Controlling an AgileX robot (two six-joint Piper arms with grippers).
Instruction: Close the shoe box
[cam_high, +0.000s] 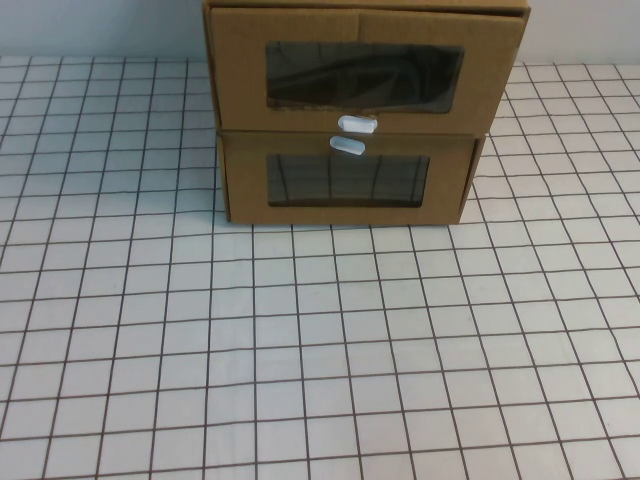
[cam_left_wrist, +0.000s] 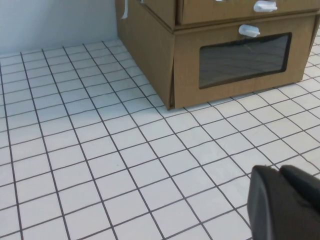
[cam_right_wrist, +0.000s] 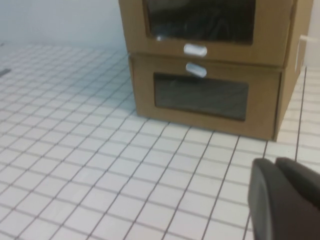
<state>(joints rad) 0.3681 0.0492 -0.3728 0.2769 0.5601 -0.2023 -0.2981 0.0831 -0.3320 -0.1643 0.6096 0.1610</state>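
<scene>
Shoe box (cam_high: 365, 75) atop narrower box (cam_high: 348, 182), at table's (cam_high: 320, 350) far edge.

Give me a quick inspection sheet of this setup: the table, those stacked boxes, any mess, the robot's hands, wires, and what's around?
Surface: white table with a black grid pattern.
Job's things: the shoe box is the upper cardboard box, with a clear window and a white pull tab below it. Its front stands out slightly past the box beneath.
Clutter: lower box, narrower, with its tab above its window; nothing else seen.
Grippers: left gripper and right gripper each show only as dark fingers at the edge of their own wrist views, above the table, short of the boxes and holding nothing. Neither appears in the high view.
Cables: nothing seen.
Surroundings: plain pale wall behind the table.
</scene>
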